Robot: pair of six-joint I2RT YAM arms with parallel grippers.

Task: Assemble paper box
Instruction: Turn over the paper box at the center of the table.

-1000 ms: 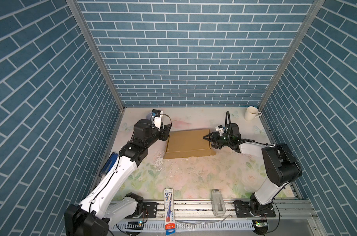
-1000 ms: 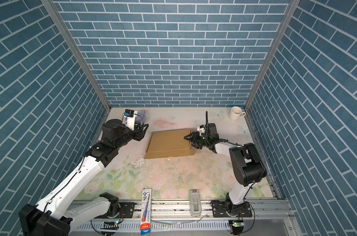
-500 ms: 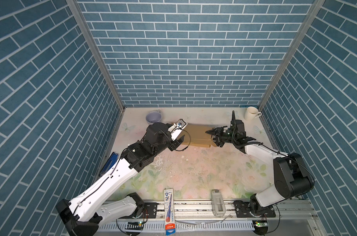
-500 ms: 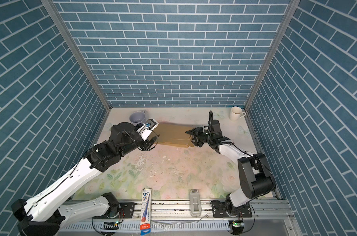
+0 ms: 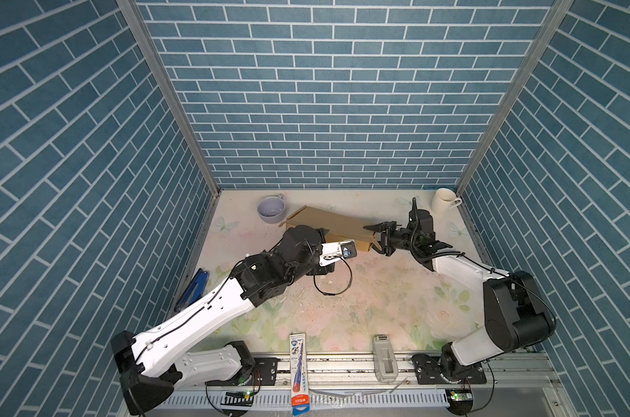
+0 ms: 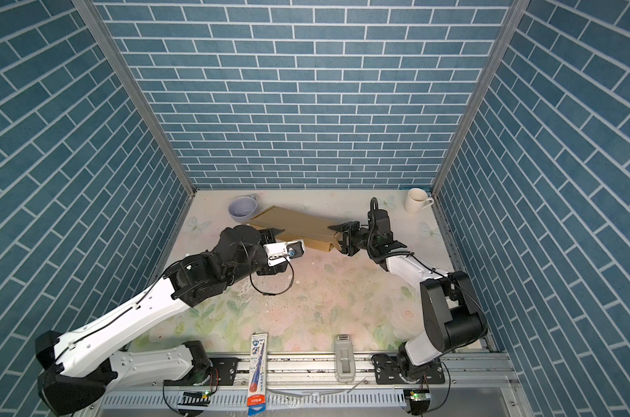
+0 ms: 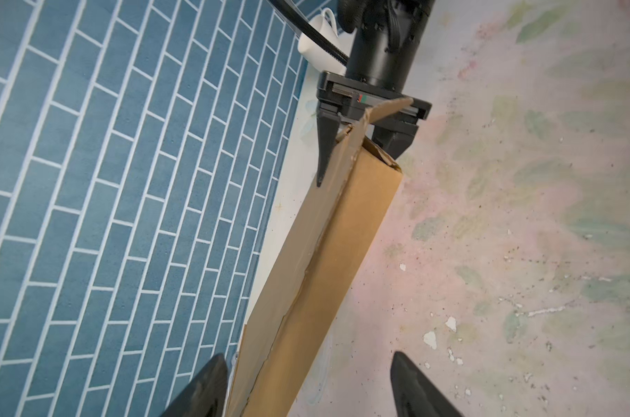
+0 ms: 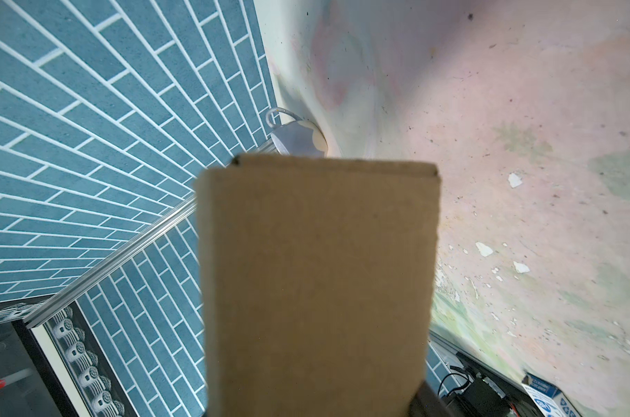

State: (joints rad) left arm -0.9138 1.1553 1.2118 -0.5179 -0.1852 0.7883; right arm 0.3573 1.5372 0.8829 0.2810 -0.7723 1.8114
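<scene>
The paper box (image 5: pixel 333 222) (image 6: pixel 295 224) is a flat brown cardboard box lying with its broad face up near the back of the table. My right gripper (image 5: pixel 378 239) (image 6: pixel 342 239) is shut on its right end, one finger on each face. The left wrist view shows that grip (image 7: pixel 358 151), with a small flap poking between the fingers. In the right wrist view the box (image 8: pixel 317 270) hides those jaws. My left gripper (image 7: pixel 308 361) is open at the box's (image 7: pixel 324 270) left end. The cardboard lies against one finger, and the other finger stands well clear.
A lilac cup (image 5: pixel 271 209) sits just behind the box's left end. A white mug (image 5: pixel 444 199) stands in the back right corner. A blue tool (image 5: pixel 192 289) lies by the left wall. A boxed tube (image 5: pixel 298 364) and a grey block (image 5: pixel 384 357) rest on the front rail.
The box lay flat at mid-table; it has gone toward the back and turned at an angle. My left gripper has opened and swung in along the box. The right keeps its hold.
</scene>
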